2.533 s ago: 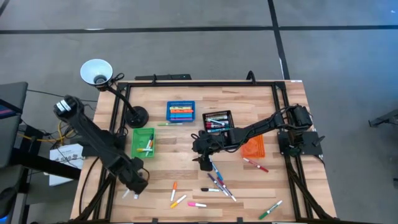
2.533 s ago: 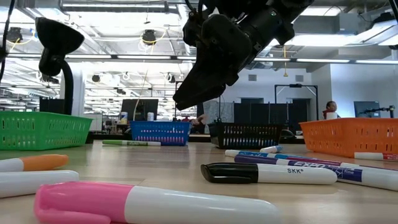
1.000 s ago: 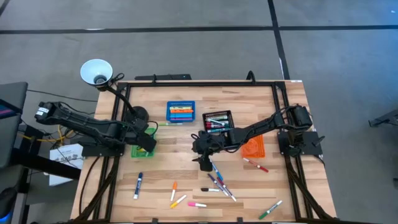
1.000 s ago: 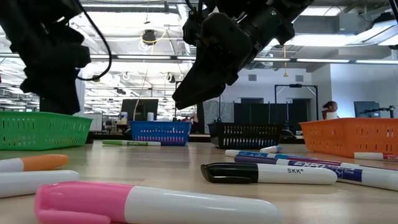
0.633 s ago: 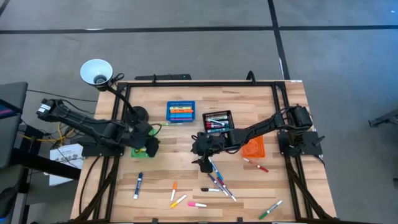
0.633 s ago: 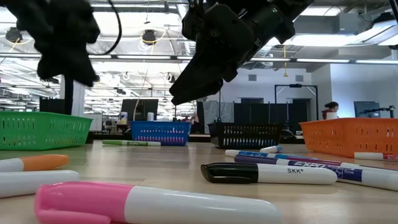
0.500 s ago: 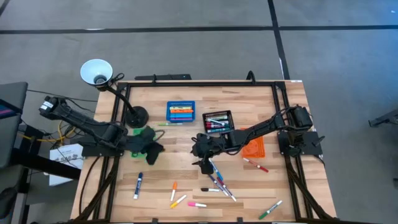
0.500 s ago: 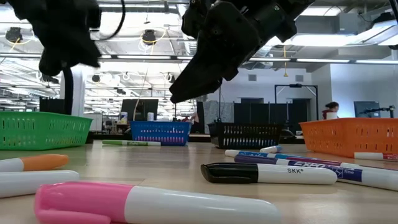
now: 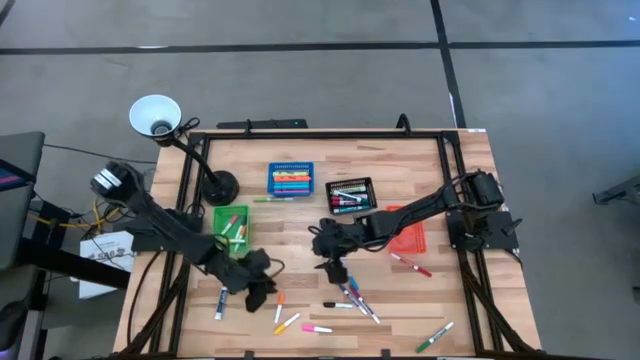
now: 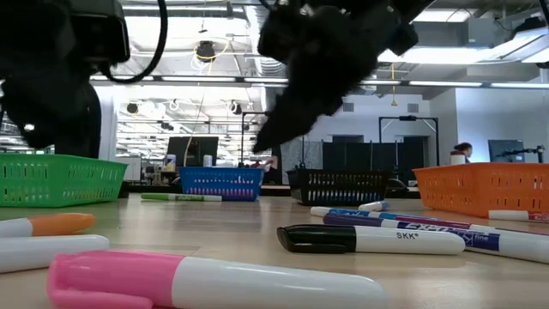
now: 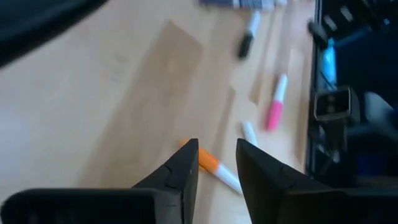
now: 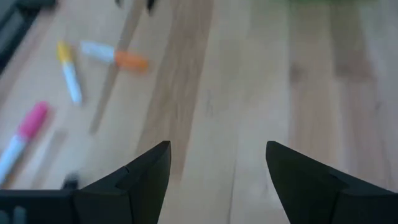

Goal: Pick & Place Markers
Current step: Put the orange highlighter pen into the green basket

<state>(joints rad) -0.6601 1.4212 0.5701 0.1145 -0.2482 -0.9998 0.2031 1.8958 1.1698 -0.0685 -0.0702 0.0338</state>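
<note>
I have the left gripper [image 9: 262, 291] low over the pale wooden table [image 9: 440, 200], close to the near edge, its fingers [image 11: 184, 167] only a narrow gap apart and nothing between them. An orange-capped white marker [image 11: 212, 169] lies on the boards right beyond its fingertips, partly behind one finger. A pink-capped white marker [image 11: 275, 109] sits farther ahead of it, and a black-capped one [image 11: 248, 36] beyond that. In the high view a blue-capped marker [image 9: 219, 303] lies just to the outer side of this gripper, well toward the table's left edge.

The right gripper [image 9: 334, 272] hangs mid-table, spread wide and empty, its two dark fingers [image 12: 147, 171] well apart with bare wood between them. The main cluster of loose markers [image 9: 352, 295] lies just past it toward the near edge. From its wrist I see an orange-capped marker [image 12: 115, 56], a yellow-capped one [image 12: 68, 70] and a pink-capped one [image 12: 25, 132] lying off to one side of it.

Behind the left gripper sits the small green square plastic bin [image 9: 231, 228] with a few markers in it; behind the right one are the blue bin [image 9: 290, 180], the black bin [image 9: 351, 193] and the orange bin [image 9: 406, 233]. More strays, a red-capped marker [image 9: 410, 264] and a green-capped one [image 9: 434, 337], lie off to the right of the right gripper.
</note>
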